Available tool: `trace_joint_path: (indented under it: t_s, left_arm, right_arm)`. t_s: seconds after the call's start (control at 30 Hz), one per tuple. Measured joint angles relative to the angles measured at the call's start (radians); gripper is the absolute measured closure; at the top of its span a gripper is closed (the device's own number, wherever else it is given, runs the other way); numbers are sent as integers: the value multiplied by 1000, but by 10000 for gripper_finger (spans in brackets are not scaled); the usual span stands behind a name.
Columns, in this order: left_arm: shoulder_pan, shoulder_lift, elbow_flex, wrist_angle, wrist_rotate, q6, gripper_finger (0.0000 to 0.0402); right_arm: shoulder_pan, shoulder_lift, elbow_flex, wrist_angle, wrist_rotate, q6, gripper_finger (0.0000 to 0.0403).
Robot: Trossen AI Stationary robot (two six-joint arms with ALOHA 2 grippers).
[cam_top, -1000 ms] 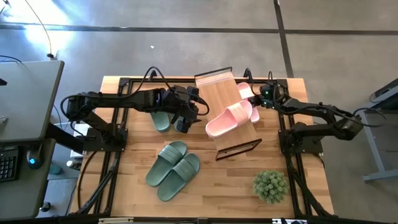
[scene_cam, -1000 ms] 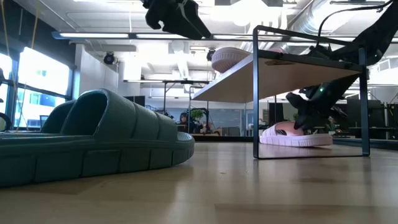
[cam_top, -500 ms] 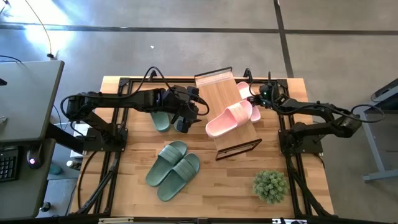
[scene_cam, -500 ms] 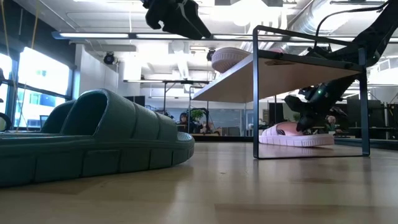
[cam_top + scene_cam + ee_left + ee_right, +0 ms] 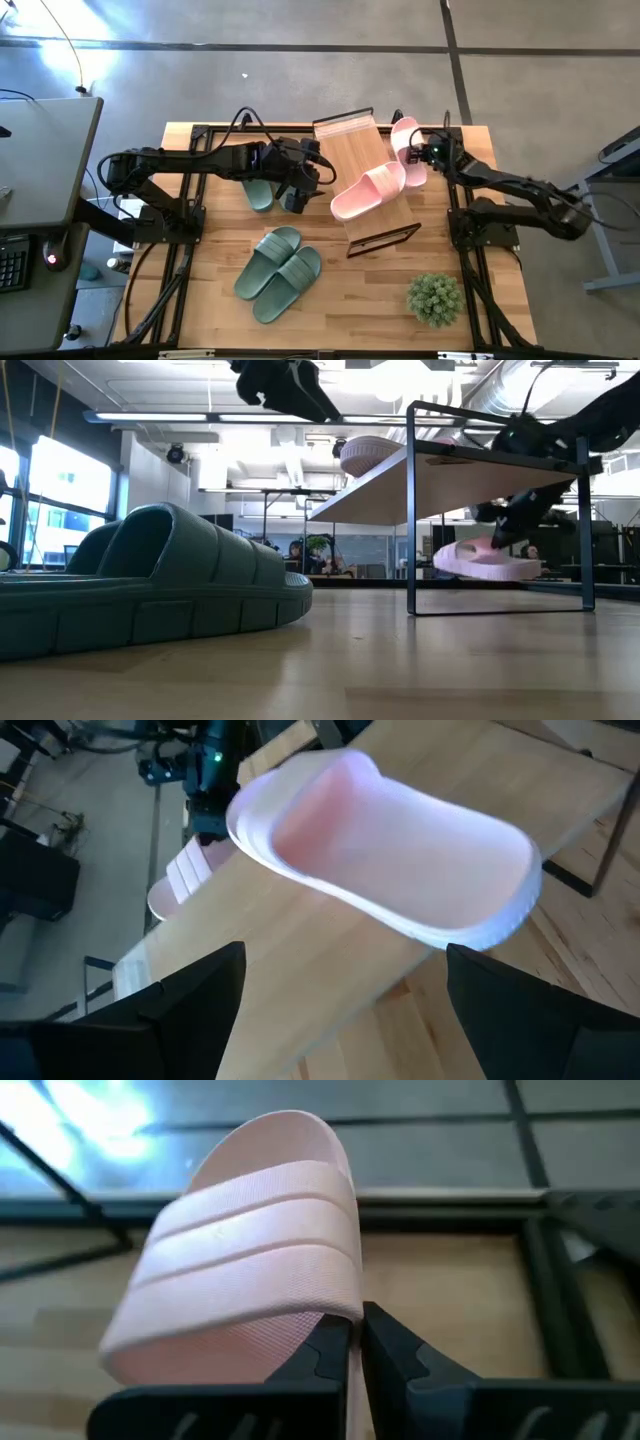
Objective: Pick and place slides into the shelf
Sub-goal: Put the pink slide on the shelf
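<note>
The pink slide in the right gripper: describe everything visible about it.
The pale pink slide is a rubbery open-toe sandal with a wide strap ribbed in three bands. The right gripper has its jaws shut on the strap's edge. In the low view it hangs tilted, clear of the tabletop, behind the shelf. From above it lies beside the shelf's far right edge, near its mate resting on the wooden top.

I see the wooden table (image 5: 210, 310) filling mid-frame. On it: the shelf (image 5: 365, 180) right of centre with one pink slide (image 5: 368, 190) on its wooden top, a green pair (image 5: 278, 273) lower centre, another green pair (image 5: 260, 193) upper left, a potted plant (image 5: 435, 298) lower right.
</note>
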Motion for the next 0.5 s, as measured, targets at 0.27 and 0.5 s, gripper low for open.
trace_joint_path:
  t_s: [0.27, 0.5]
  left_arm:
    - [0, 0, 0, 90, 1, 0, 76]
    - [0, 0, 0, 96, 0, 1, 76]
  right_arm:
    - [25, -201, 25, -112, 157, 56, 402]
    - [61, -364, 110, -218, 246, 26, 403]
